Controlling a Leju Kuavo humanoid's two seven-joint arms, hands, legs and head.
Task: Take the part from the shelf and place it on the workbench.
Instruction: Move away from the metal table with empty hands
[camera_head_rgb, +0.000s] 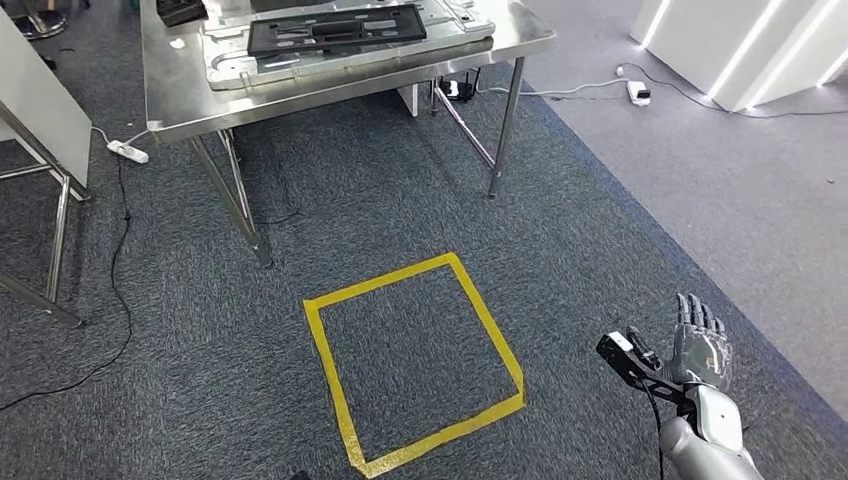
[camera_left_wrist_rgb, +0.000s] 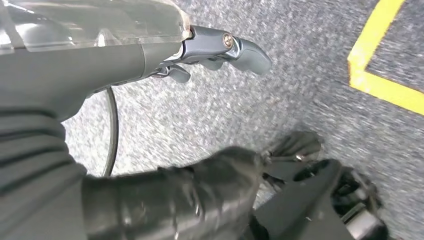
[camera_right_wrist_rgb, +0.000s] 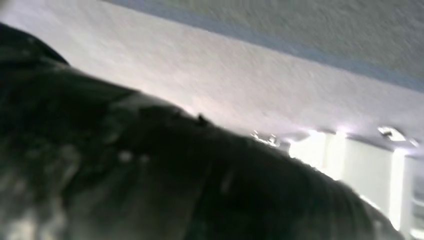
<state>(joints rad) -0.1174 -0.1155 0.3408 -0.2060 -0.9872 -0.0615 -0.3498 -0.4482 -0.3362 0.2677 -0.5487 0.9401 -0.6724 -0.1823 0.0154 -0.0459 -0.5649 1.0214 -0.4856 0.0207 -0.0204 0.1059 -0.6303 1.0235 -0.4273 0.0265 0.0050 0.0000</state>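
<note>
A flat black part (camera_head_rgb: 337, 28), a long rectangular frame with slotted openings, lies on the steel desk (camera_head_rgb: 300, 92) at the far side of the floor. It rests flat on a pale grey moulded panel (camera_head_rgb: 250, 62) that covers much of the desk top, and its long side runs along the desk's length, slightly askew to the front edge. The desk is shiny metal on thin slanted legs and stands on dark carpet beyond a square of yellow tape (camera_head_rgb: 415, 362).
</note>
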